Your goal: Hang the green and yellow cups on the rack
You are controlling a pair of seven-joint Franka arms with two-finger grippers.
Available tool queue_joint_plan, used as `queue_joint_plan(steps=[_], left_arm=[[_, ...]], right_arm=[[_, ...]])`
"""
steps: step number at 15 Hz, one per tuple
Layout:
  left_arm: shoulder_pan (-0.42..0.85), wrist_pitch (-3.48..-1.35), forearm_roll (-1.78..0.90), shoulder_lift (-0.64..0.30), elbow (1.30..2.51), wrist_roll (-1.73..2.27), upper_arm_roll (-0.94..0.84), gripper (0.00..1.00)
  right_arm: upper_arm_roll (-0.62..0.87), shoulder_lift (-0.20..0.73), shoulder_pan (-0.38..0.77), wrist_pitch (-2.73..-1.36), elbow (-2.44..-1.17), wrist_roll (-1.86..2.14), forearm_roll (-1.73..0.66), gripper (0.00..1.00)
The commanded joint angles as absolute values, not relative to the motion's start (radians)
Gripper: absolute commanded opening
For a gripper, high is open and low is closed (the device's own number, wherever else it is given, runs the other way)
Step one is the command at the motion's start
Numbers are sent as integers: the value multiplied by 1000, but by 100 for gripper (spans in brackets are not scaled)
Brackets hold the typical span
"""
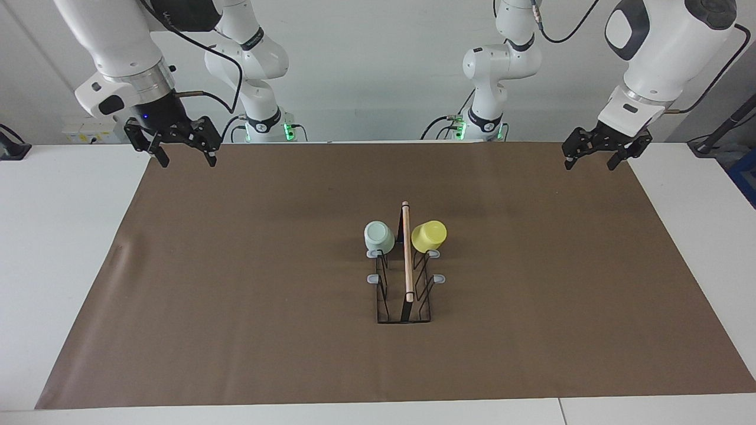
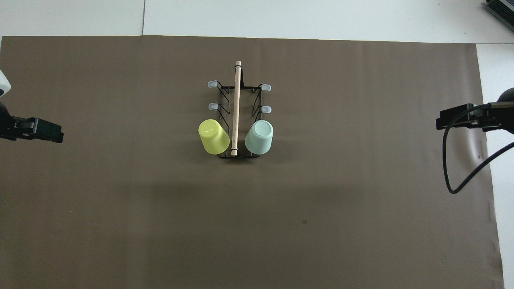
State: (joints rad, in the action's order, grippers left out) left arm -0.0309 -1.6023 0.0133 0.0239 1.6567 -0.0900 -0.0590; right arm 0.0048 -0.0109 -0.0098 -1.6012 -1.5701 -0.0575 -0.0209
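The black wire rack (image 1: 407, 260) with its wooden rod handle stands in the middle of the brown mat; it also shows in the overhead view (image 2: 237, 104). The mint green cup (image 1: 379, 236) (image 2: 259, 137) hangs mouth-down on the rack's prong nearest the robots, on the right arm's side. The yellow cup (image 1: 429, 235) (image 2: 213, 137) hangs likewise on the left arm's side. My right gripper (image 1: 186, 159) (image 2: 446, 119) is open and empty, raised over the mat's edge at its own end. My left gripper (image 1: 590, 165) (image 2: 51, 133) is open and empty, raised at its own end.
The brown mat (image 1: 236, 295) covers most of the white table (image 1: 59, 236). The rack's other grey-tipped prongs (image 1: 373, 278), farther from the robots, carry nothing. A black cable (image 2: 453, 176) hangs from the right arm.
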Motion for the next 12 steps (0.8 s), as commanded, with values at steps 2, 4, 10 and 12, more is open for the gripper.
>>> queue_joint_plan(steps=[2, 4, 10, 12], left_arm=[[-28, -1612, 5, 49, 1684, -83, -57, 100], [-28, -1612, 5, 49, 1684, -83, -57, 100], [-34, -1621, 5, 49, 1686, -84, -57, 100], [-35, -1621, 5, 49, 1687, -84, -57, 100]], right_arm=[[-29, -14, -14, -1595, -1577, -17, -45, 100], [-55, -14, -12, -1595, -1575, 44, -23, 100], [-63, -29, -14, -1641, -1617, 146, -9, 100], [-63, -29, -8, -1631, -1617, 98, -11, 100]])
